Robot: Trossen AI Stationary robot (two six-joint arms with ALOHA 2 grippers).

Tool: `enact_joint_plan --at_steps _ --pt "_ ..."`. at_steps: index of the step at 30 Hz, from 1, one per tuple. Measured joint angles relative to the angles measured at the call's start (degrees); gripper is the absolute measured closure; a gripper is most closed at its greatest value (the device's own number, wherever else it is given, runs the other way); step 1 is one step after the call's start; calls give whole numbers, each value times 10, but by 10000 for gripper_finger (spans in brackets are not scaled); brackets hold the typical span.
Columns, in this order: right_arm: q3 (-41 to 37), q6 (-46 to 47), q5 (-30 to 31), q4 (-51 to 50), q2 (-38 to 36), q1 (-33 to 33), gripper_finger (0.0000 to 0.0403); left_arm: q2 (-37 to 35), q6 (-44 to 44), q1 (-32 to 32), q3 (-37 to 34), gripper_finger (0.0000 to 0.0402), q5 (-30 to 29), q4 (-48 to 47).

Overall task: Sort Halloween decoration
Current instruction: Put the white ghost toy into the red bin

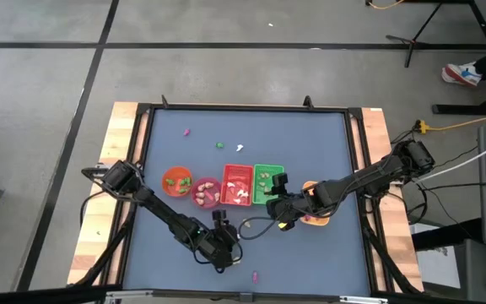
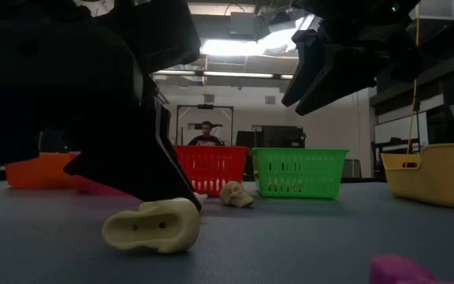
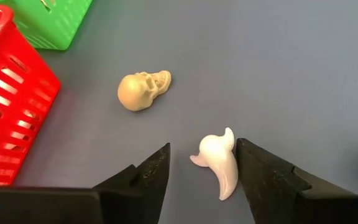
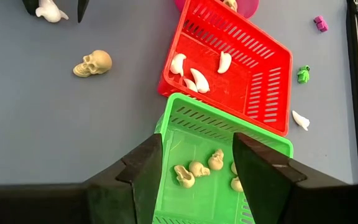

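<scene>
A white ghost trinket [image 3: 219, 167] lies flat on the blue table between the open fingers of my left gripper [image 3: 202, 145], near the table's near edge [image 1: 220, 245]; in the low view the ghost [image 2: 152, 226] sits under the gripper. A cream skull [image 3: 143, 90] lies loose beside it. My right gripper [image 4: 197, 146] hovers open above the green basket [image 4: 222, 155], which holds several cream skulls [image 4: 197, 168]. The red basket [image 4: 229, 62] holds white ghosts [image 4: 194, 78]. My left gripper comes down from above, one open finger on each side of the white ghost. One finger [image 3: 253, 168] stands right against the ghost's side [image 3: 230, 155]; I cannot tell whether it touches. The ghost lies on the table.
An orange bowl [image 1: 175, 180] and a pink bowl [image 1: 206, 192] stand left of the red basket [image 1: 237, 184]. A yellow container [image 2: 436, 173] sits under my right arm. Loose trinkets lie toward the far edge: magenta [image 1: 186, 132], green [image 1: 220, 145], white [image 1: 240, 149]. Another magenta one [image 1: 255, 275] lies near the near edge.
</scene>
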Motion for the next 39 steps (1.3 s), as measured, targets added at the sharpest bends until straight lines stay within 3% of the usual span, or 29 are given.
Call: enact_joint_plan --at_steps 10,23,39 --pt "0 0 0 0 0 0 207 -1 -1 11 0 257 42 -1" --pt "0 0 0 0 0 0 207 -1 -2 11 0 297 48 0" --pt "0 0 0 0 0 0 207 0 -2 11 0 301 48 8"
